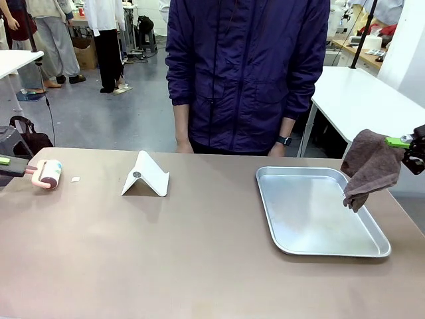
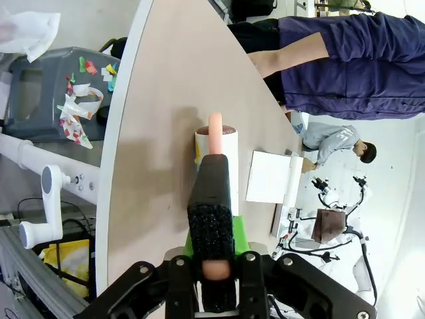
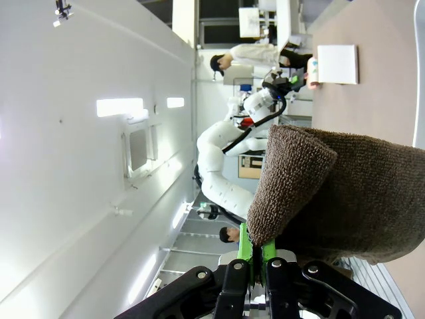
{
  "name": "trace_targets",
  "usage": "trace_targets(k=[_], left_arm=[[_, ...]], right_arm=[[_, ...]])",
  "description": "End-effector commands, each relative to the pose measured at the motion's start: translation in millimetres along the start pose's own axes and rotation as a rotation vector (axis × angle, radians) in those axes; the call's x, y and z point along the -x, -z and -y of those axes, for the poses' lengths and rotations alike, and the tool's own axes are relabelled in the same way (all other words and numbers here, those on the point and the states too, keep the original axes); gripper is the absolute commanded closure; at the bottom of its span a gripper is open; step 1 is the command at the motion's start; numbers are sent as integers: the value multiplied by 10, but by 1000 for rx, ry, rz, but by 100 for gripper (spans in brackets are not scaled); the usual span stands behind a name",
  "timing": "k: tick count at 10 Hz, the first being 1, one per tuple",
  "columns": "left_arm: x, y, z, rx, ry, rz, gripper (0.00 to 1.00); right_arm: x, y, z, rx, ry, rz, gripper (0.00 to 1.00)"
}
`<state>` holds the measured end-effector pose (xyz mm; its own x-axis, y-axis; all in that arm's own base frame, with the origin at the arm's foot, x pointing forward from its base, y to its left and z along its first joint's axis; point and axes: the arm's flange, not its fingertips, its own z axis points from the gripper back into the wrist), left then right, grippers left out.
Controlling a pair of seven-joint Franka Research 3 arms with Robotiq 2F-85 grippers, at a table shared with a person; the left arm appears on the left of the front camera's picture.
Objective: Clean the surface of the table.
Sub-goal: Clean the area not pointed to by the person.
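1. The table (image 1: 199, 266) has a tan-brown top. Its long axis runs left-right across the front view, with the long edges facing the robot and the person (image 1: 246, 73). It lies between the two.
2. The left gripper (image 1: 6, 165) is at the table's left end. Its jaws are clamped shut on the pink handle of a lint roller (image 1: 48, 174).
3. The roller handle runs along the table's long axis, and the head points toward the middle. The head sits low at the tabletop; I can't tell if it touches.
4. The right gripper (image 1: 406, 142) is at the table's right end, pinched closed on one edge of a brown towel (image 1: 368, 169).
5. The towel hangs down over the right side of the metal tray (image 1: 312, 216). Contact is unclear.
6. A white folded stand (image 1: 146, 177) sits left of centre. A small white scrap (image 1: 75, 179) lies just beside the roller.
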<state>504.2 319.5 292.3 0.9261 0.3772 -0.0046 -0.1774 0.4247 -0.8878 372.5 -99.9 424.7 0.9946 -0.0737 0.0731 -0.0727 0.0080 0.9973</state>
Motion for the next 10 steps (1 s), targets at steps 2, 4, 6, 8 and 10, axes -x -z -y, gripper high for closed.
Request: trace_targets(k=[2, 4, 6, 8, 10], left_arm=[[113, 55, 75, -48, 62, 16, 78], [130, 181, 43, -88, 81, 15, 78], [149, 356, 41, -99, 102, 1, 78], [173, 537, 113, -116, 102, -34, 78], [83, 782, 246, -134, 103, -44, 78]], right_arm=[[5, -12, -27, 1, -18, -13, 94], [5, -12, -27, 1, -18, -13, 94], [5, -12, -27, 1, -18, -13, 94], [5, -12, -27, 1, -18, -13, 94], [5, -12, -27, 1, -18, -13, 94]])
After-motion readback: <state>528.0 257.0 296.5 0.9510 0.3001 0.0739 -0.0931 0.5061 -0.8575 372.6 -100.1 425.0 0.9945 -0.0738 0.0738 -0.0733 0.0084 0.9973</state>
